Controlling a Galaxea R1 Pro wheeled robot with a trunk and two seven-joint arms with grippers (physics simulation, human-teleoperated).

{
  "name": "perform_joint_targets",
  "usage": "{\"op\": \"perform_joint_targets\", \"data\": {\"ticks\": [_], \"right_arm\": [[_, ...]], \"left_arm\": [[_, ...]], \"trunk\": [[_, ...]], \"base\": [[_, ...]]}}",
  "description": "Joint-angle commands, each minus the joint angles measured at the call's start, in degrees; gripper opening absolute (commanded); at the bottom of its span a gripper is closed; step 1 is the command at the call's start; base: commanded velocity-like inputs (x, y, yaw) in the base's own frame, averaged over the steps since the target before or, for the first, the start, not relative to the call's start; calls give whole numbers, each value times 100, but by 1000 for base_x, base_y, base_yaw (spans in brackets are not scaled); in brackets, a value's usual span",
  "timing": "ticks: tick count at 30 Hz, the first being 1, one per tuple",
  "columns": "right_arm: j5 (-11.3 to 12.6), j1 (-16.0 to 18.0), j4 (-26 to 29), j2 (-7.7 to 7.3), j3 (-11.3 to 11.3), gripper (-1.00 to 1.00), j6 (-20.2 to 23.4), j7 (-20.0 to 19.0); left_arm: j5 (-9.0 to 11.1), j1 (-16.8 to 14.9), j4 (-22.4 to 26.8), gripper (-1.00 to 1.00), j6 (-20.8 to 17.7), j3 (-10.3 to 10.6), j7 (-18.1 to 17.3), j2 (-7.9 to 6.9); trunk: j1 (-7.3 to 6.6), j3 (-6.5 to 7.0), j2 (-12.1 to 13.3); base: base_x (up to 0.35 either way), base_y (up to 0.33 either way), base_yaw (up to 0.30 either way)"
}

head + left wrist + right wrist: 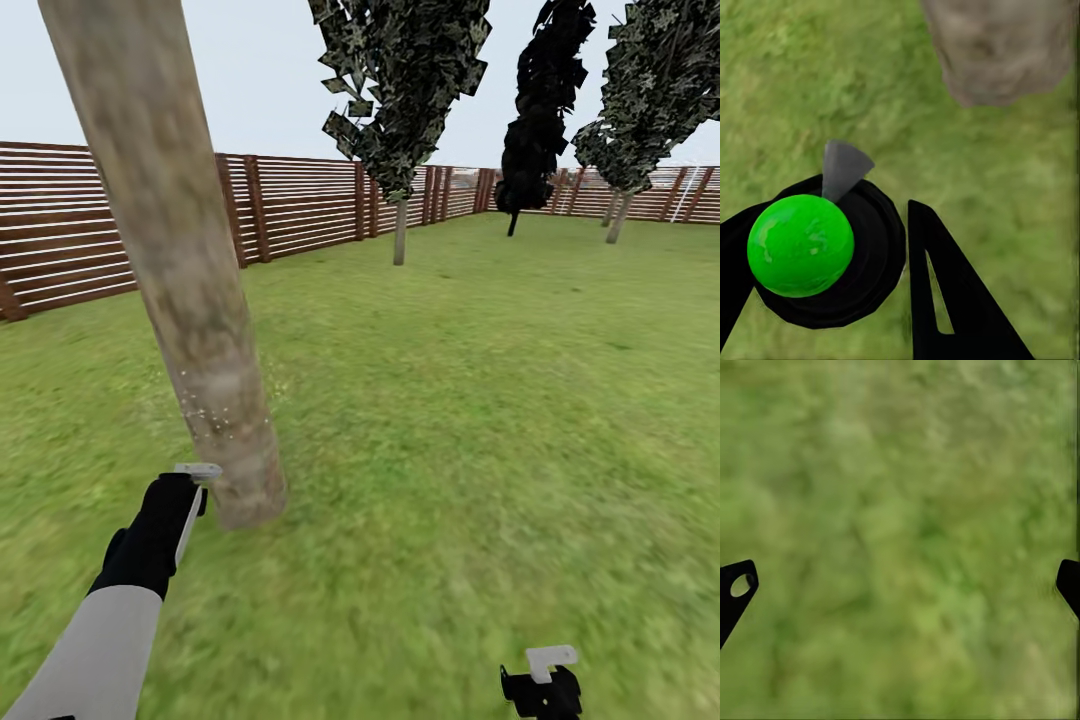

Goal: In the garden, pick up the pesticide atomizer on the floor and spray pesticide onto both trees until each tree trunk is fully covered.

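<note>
Atomizer [802, 244] sits clamped in the left gripper [870, 262]: in the left wrist view a bright green ball and black round body lie between the black fingers [945, 292], with a grey cone-shaped nozzle [841, 169] pointing out over the grass. In the head view that gripper [185, 495] is at about 8 o'clock, held just beside the base of the nearest tree trunk [190, 290], with a pale part [198, 470] showing at its tip. The trunk is a thick, mottled grey-tan column leaning toward 11 o'clock, and fine white specks dot its lower part (mostly just above the gripper). The right gripper [900, 585] hangs over bare lawn [480, 400], its fingers spread wide apart and holding nothing; in the head view it sits at 5 o'clock. Toward 12 and 1 o'clock stand three smaller dark-leaved trees [400, 100] before a brown slatted fence [300, 205].
</note>
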State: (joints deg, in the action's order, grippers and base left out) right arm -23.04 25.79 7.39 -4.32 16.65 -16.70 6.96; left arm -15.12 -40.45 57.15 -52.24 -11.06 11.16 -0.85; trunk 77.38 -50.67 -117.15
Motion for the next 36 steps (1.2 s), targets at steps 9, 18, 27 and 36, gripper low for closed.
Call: {"op": "perform_joint_targets", "data": {"ticks": [9, 18, 27, 36], "right_arm": [[-62, 5, -18, 3, 40, 100, -20, 16], [-64, 5, -18, 10, 33, 100, -18, 16], [-69, 5, -18, 10, 37, 100, -18, 16], [-68, 5, -18, 10, 37, 100, -23, 16]], "left_arm": [[9, 2, 6, -100, -23, -10, 27, -37], [9, 2, 8, -100, -14, -4, 34, -7], [9, 2, 24, -100, -14, -10, 35, -38], [9, 2, 68, -100, -14, -2, 36, -5]], "trunk": [[1, -5, -2], [1, -5, -2], [1, -5, -2], [1, -5, -2]], "base": [[150, -242, 0], [154, -248, 85], [157, -248, 272], [95, -262, 241]]}}
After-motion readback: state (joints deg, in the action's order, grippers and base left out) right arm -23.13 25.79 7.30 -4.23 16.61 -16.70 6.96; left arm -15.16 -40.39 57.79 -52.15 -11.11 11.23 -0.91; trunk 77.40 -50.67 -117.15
